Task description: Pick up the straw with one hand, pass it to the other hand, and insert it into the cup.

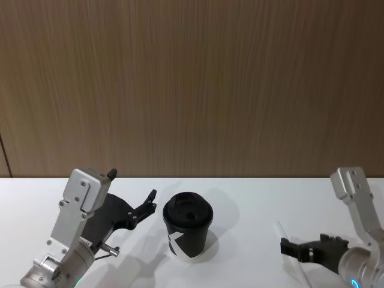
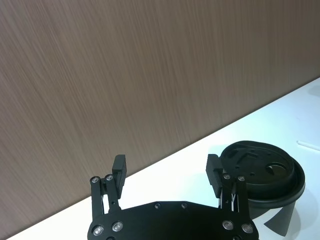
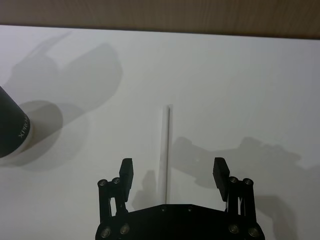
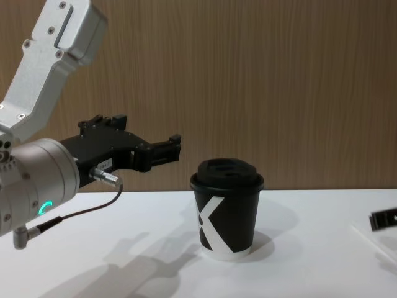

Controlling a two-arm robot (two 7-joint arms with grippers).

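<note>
The white straw (image 3: 166,150) lies flat on the white table (image 1: 258,198), to the right of the cup (image 1: 187,231). My right gripper (image 3: 173,172) hovers low over the straw's near half, open, a finger on each side of it and apart from it; it also shows in the head view (image 1: 306,241), with the straw (image 1: 281,231) running under it. The black cup with a domed lid and white mark (image 4: 226,214) stands upright mid-table. Held above the table just left of the cup, my left gripper (image 1: 133,183) is open and empty, its fingers (image 2: 120,167) pointing past the lid (image 2: 260,172).
A brown wood-grain wall (image 1: 192,84) closes off the back edge of the table. White tabletop stretches between the cup and the straw and in front of the cup.
</note>
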